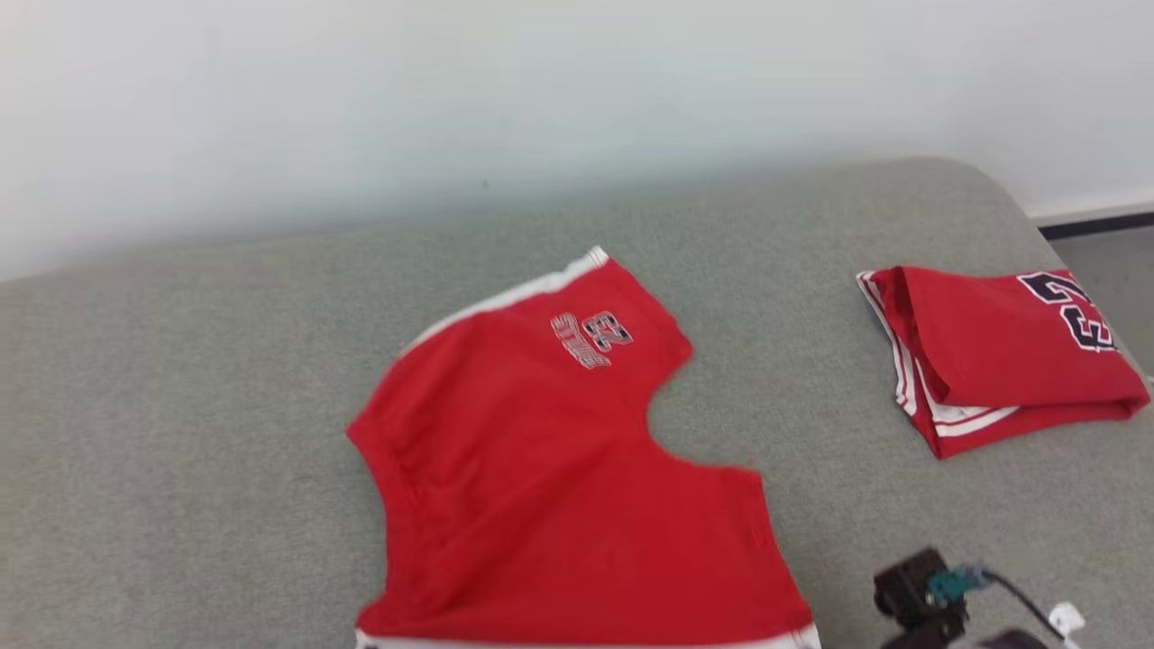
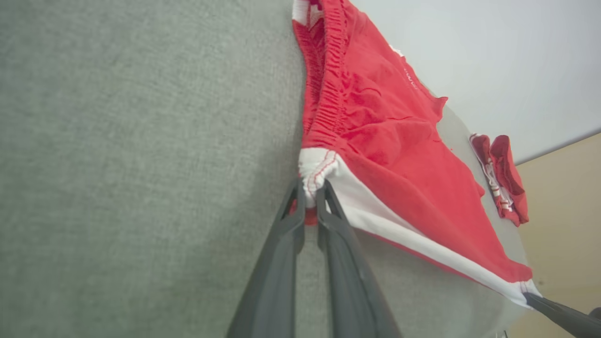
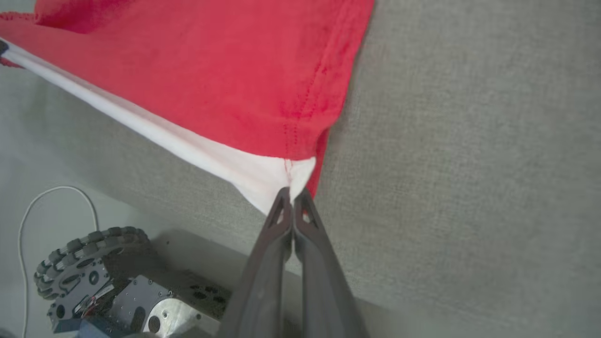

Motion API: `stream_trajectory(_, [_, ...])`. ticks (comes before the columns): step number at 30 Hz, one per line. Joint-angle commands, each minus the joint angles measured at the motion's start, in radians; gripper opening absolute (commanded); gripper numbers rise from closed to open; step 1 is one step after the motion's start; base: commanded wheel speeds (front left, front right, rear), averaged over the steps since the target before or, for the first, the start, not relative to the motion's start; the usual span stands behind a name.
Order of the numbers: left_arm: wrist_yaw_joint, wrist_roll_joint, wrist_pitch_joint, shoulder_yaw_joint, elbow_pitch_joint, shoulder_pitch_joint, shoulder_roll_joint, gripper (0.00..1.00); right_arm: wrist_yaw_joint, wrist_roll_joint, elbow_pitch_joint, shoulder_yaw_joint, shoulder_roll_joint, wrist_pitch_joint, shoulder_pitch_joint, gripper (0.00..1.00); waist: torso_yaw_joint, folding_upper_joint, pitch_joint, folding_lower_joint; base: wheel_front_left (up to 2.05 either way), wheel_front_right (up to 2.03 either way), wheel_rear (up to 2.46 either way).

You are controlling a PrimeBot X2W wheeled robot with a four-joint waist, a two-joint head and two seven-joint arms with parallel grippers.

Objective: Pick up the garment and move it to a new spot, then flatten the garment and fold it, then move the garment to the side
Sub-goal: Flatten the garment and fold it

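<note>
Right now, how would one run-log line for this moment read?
left hand: shut on shorts, waistband corner | right hand: shut on shorts, other white-edge corner | shorts: spread on grey cushion | folded red garment: apart, right side

You lose the near hem of the shorts (image 1: pixel 559 478) below the head view's bottom edge. The lettering beside their number is too blurred to read. A dark fitting (image 1: pixel 920 595), probably part of the right arm, is cut off by the same edge. In the left wrist view the waistband corner shows plainly between the left gripper's fingertips.
</note>
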Motion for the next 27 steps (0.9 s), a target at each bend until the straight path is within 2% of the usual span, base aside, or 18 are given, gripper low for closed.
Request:
stream_trajectory(1, [0.017, 0.010, 0.021, -0.014, -0.022, 0.045, 0.013, 0.00, -0.003, -0.024, -0.023, -0.023, 0.004, 0.049, 0.057, 0.00, 0.023, 0.0002, -0.028, 0.0004, 0.00, 0.00, 0.00])
stream_trajectory(7, [0.064, 0.022, 0.068, -0.036, -0.108, 0.107, 0.036, 0.00, -0.003, -0.069, -0.128, -0.122, 0.038, 0.178, 0.182, 0.00, 0.052, 0.0002, -0.033, 0.0004, 0.00, 0.00, 0.00])
stream_trajectory(14, [0.081, 0.020, 0.087, -0.033, -0.184, 0.032, 0.025, 0.00, -0.003, -0.143, -0.202, -0.204, 0.068, 0.176, 0.086, 0.00, 0.073, 0.0002, -0.022, 0.0004, 0.00, 0.00, 0.00])
stream_trajectory(20, [0.088, 0.021, 0.111, -0.036, -0.184, -0.078, 0.003, 0.00, -0.003, -0.162, -0.135, -0.193, 0.064, 0.137, -0.090, 0.00, 0.094, 0.0002, 0.011, 0.0004, 0.00, 0.00, 0.00])
stream_trajectory(27, [0.108, 0.040, 0.132, -0.041, -0.095, -0.268, -0.042, 0.00, -0.003, -0.172, 0.066, -0.135, 0.091, 0.047, -0.367, 0.00, 0.142, 0.0002, 0.089, 0.0004, 0.00, 0.00, 0.00])
